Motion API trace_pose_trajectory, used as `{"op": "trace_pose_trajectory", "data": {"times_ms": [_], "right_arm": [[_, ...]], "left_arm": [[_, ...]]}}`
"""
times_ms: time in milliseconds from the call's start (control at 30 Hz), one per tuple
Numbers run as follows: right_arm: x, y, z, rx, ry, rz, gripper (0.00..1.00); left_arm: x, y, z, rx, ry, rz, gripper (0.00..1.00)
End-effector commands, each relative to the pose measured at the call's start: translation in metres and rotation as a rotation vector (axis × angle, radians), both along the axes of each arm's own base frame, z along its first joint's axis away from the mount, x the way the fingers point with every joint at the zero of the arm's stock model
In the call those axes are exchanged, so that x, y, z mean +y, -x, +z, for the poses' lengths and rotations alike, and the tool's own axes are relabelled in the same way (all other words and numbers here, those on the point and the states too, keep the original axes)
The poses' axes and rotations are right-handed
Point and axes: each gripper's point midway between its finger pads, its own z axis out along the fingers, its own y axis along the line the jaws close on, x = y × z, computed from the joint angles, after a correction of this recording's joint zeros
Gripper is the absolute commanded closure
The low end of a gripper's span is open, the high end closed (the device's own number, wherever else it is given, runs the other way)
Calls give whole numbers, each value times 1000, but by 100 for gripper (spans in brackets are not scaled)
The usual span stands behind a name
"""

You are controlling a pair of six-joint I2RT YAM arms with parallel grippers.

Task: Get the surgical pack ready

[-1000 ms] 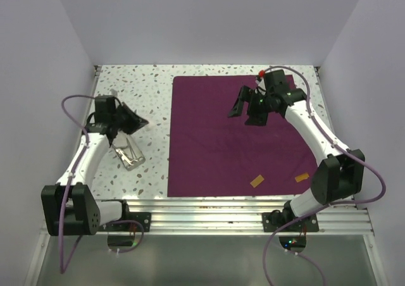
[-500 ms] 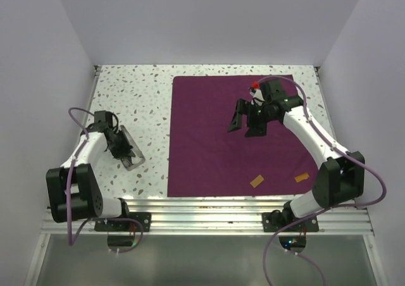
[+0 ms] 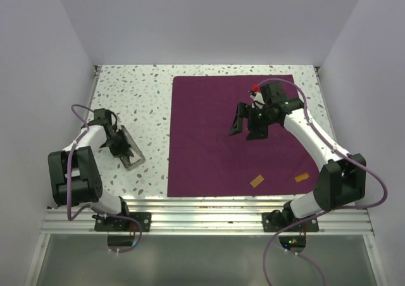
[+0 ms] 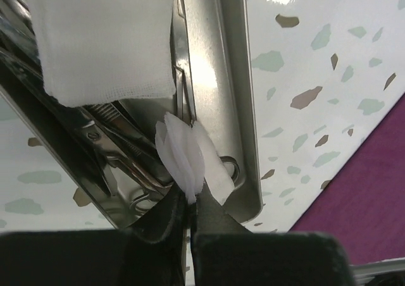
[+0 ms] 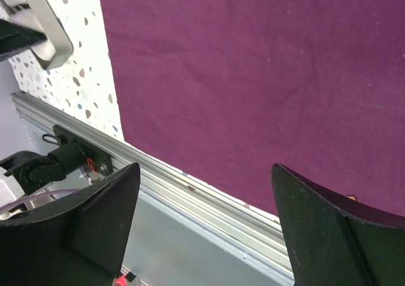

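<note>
The steel tray sits on the speckled table left of the dark purple cloth. My left gripper is down in the tray, shut on a folded piece of white gauze at the tray's near end. A larger gauze square lies further in, over the steel scissors and forceps. The right gripper hangs open over the cloth's far middle with nothing between its fingers.
Two small orange-brown tabs lie on the cloth's near right part. The aluminium rail runs along the table's near edge. White walls close in the left, right and far sides.
The left gripper has dropped from above the tray into it and now pinches gauze. The right gripper has shifted slightly nearer over the cloth, still open.
</note>
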Motion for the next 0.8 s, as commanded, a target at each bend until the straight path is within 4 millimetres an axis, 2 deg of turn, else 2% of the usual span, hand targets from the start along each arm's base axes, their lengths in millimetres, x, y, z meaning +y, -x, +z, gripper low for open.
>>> {"op": "trace_pose_trajectory", "data": {"times_ms": [0, 167, 200, 267, 300, 333, 367, 400, 433, 533, 600, 667, 767], "right_arm": [[-5, 6, 2, -17, 20, 5, 12], [-7, 7, -4, -2, 32, 0, 12], [-8, 7, -6, 1, 36, -2, 11], [-11, 7, -8, 4, 56, -10, 11], [-16, 7, -8, 8, 85, -23, 10], [-20, 8, -10, 13, 111, -29, 10], [-24, 9, -14, 26, 138, -37, 9], [-34, 13, -18, 52, 190, -56, 5], [-39, 16, -21, 67, 218, -67, 1], [-58, 34, -32, 124, 303, -126, 1], [-66, 51, -40, 160, 331, -146, 1], [-66, 63, -49, 195, 324, -142, 1], [-66, 66, -52, 200, 314, -149, 1]], "left_arm": [[15, -26, 11, -82, -50, -20, 100], [18, -31, 10, -65, -41, -3, 100], [20, -28, 9, -45, -50, 5, 85], [27, -27, 11, -21, -79, 34, 69], [27, -25, 13, -16, -82, 44, 55], [27, -23, 16, -13, -83, 68, 48], [29, -24, 26, -39, -100, 82, 36], [29, -21, 31, -40, -103, 94, 9], [28, -21, 38, -55, -101, 117, 8], [21, -19, 61, -118, -72, 153, 7], [19, -17, 68, -141, -62, 176, 7], [12, -16, 73, -168, -30, 183, 6], [5, -15, 75, -179, 5, 192, 7]]}}
